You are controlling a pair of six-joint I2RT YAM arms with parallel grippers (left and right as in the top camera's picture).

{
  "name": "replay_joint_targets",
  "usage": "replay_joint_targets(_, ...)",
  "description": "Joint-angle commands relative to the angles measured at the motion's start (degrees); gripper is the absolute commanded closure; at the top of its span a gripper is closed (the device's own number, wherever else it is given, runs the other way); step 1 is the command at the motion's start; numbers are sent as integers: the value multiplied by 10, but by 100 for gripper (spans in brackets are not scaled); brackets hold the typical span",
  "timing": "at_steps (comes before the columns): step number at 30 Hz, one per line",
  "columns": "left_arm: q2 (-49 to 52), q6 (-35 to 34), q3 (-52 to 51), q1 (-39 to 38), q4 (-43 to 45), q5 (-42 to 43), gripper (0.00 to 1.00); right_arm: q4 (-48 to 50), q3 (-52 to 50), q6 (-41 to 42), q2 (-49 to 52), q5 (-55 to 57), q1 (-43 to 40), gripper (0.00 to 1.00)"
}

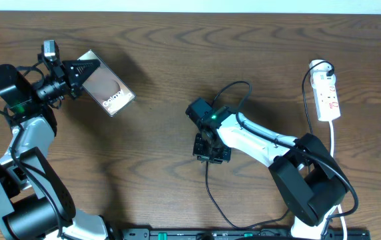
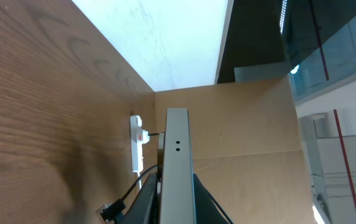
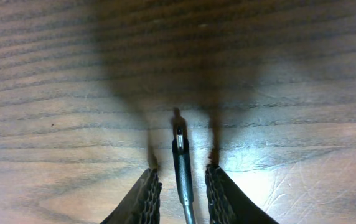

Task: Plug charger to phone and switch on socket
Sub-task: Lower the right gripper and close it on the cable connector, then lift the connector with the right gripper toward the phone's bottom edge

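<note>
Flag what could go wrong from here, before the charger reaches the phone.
1. The right gripper straddles the charger plug without gripping it; closing off-centre might nudge or skew it.
2. The left gripper holds the raised phone by one end, so pushing the plug in could twist it loose.

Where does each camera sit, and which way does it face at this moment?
Overhead: above the table, facing straight down; both arms, phone, socket.
Left wrist: facing across the table along the phone's edge to the socket; left tool at bottom.
Right wrist: facing down at wood; charger between fingers of right tool.
Shared: socket, overhead and left wrist.
</note>
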Motion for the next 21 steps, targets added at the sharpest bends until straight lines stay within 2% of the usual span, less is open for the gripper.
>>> replay_joint_targets(1,0,4,3,-1,3,14,93,6,-7,-3,30,13,-3,77)
replay_joint_targets(21,0,4,3,-1,3,14,93,4,-7,-3,30,13,-3,92)
